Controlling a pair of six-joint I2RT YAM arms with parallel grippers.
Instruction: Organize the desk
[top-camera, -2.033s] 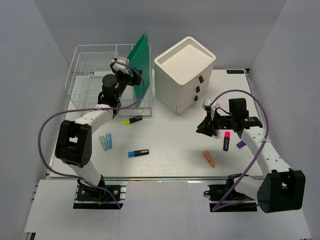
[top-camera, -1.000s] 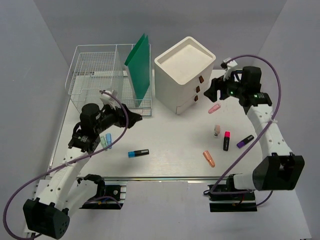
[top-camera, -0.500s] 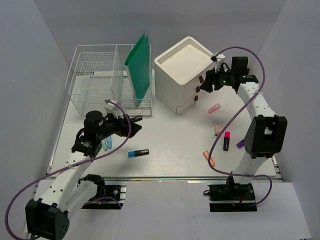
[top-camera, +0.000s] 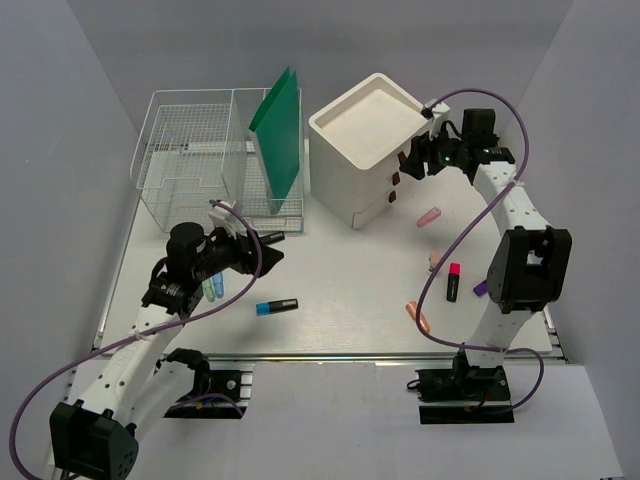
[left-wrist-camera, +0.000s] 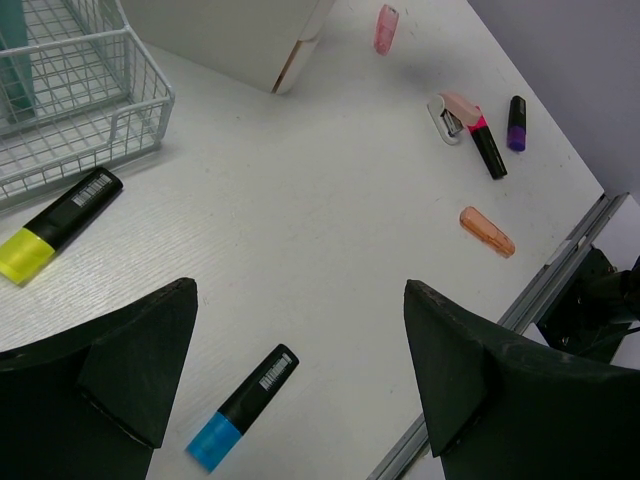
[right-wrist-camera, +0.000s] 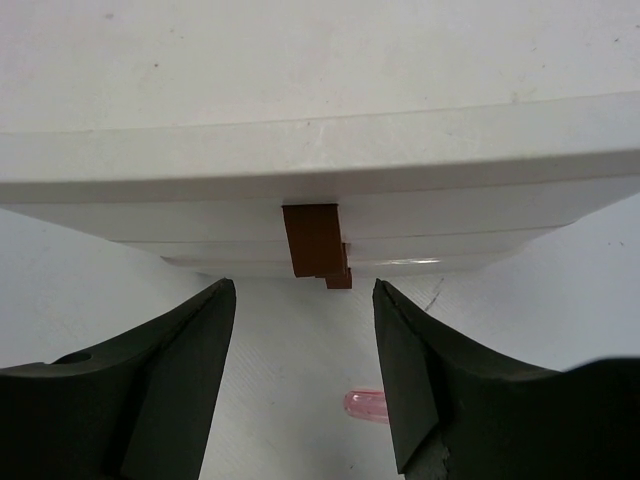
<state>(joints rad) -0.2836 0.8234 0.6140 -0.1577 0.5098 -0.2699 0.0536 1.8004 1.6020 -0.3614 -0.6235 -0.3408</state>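
Observation:
The desk (top-camera: 345, 265) is a white tabletop with a metal rail along its near edge. My left gripper (top-camera: 262, 254) is open and empty, and hovers above the desk (left-wrist-camera: 300, 200) near a blue highlighter (left-wrist-camera: 243, 407), which also shows in the top view (top-camera: 277, 306). A yellow highlighter (left-wrist-camera: 60, 225) lies by the wire basket. My right gripper (top-camera: 407, 165) is open and empty. In the right wrist view (right-wrist-camera: 303, 300) it faces the brown drawer handles (right-wrist-camera: 316, 240) of the white three-drawer box (top-camera: 370, 140), close to them and apart from them.
A wire basket (top-camera: 190, 160) holds an upright green folder (top-camera: 280, 135) at the back left. Loose on the right lie a pink cap (top-camera: 429, 216), a small white item (top-camera: 435, 262), a pink highlighter (top-camera: 453, 282), a purple marker (top-camera: 481, 288) and an orange cap (top-camera: 418, 317). Two caps (top-camera: 210, 287) lie at the left.
My left arm has drawn back from the basket to above the front left of the desk. My right arm has swung from the markers up to the drawer box's handles.

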